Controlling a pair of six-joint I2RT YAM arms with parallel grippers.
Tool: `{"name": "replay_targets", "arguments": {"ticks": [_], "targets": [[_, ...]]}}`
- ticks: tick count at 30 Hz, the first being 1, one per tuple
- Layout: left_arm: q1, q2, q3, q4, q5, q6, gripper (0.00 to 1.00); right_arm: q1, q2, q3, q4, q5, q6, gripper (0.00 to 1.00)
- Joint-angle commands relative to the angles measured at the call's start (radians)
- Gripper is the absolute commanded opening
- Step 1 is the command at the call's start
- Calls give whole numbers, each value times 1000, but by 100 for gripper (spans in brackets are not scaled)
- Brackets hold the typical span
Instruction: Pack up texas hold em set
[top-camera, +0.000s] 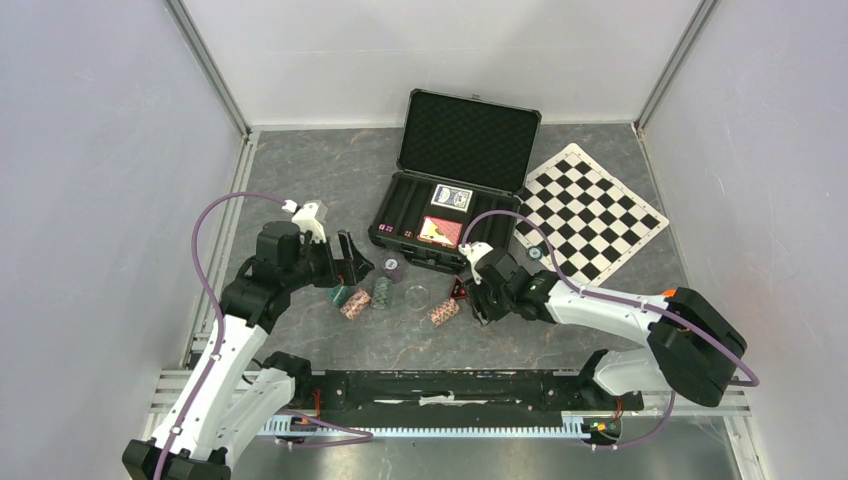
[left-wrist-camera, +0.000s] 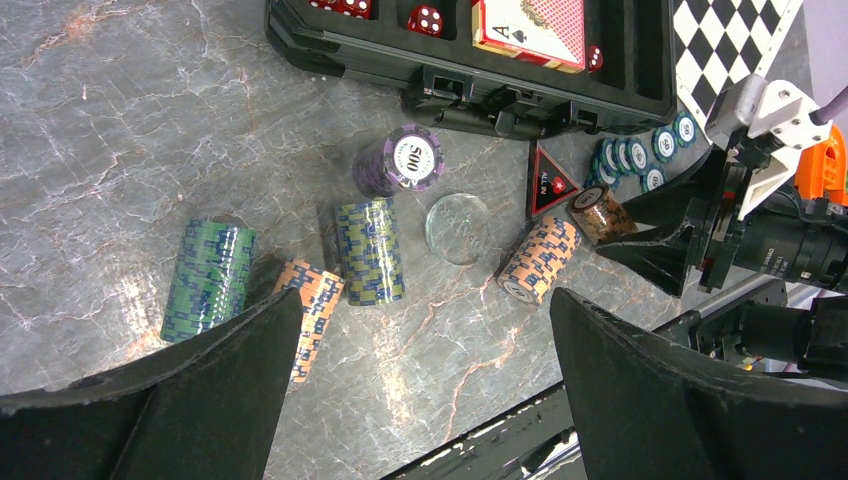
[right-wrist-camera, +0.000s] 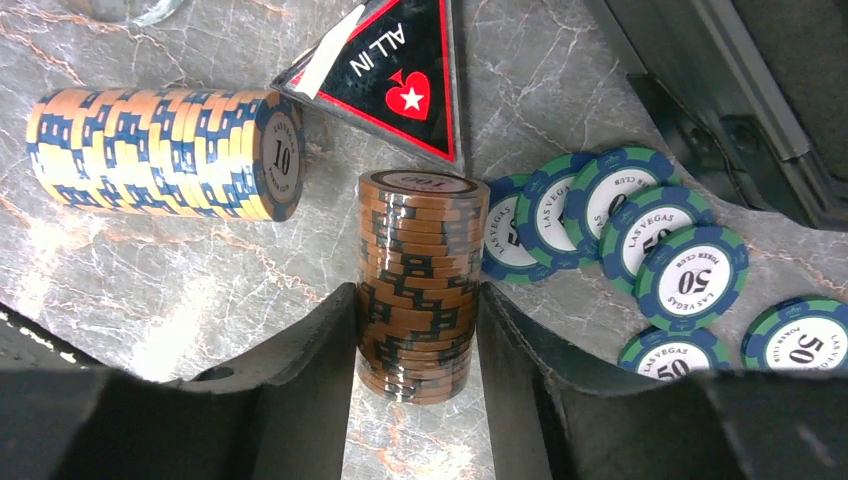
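**Case open, chips scattered:** The black case (top-camera: 468, 135) stands at the far middle of the table (top-camera: 300, 190). Its long axis runs left to right with a slight skew, the lid is raised on the far side and the tray faces you. The chequered mat (top-camera: 592, 212) lies just beside it on the right.

Your left claw (top-camera: 358, 262) hangs spread wide over the left group of chips and grips nothing. Your right claw (right-wrist-camera: 415, 300) is pinching the brown stack (right-wrist-camera: 420, 230) near the case's near wall. That stack's axis runs along the fingers, and its "100" face points away from the wrist.

In the tray, the blue deck (top-camera: 451, 197) lies far and the red deck (top-camera: 441, 231) lies near.

- **Left group:** The teal stack (left-wrist-camera: 208, 280), the pink-orange stack (left-wrist-camera: 312, 310) and the green-and-yellow stack (left-wrist-camera: 370, 250) lie on their sides, near one another.
- **Purple stack:** The purple stack (left-wrist-camera: 400, 160) leans tilted closer to the case, with its "500" face up.
- **Orange stack:** The orange stack (right-wrist-camera: 165, 155) lies on its side just left of the right claw, its "10" face turned toward the brown stack.

To the left of the brown stack lies the triangular ALL IN marker (right-wrist-camera: 395, 70). Loose teal chips (right-wrist-camera: 650, 250) fan out flat and overlapping just to the right. A clear disc (left-wrist-camera: 457, 228) lies between the green-and-yellow and orange stacks. Red dice (left-wrist-camera: 425, 18) sit in the tray's left compartments.
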Motion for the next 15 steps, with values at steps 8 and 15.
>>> {"name": "replay_targets", "arguments": {"ticks": [8, 15], "targets": [[0, -15, 1, 34, 25, 38, 100, 5, -102, 198, -101, 130, -28, 31], [0, -17, 1, 34, 24, 37, 100, -67, -120, 370, -99, 277, -86, 24]]}}
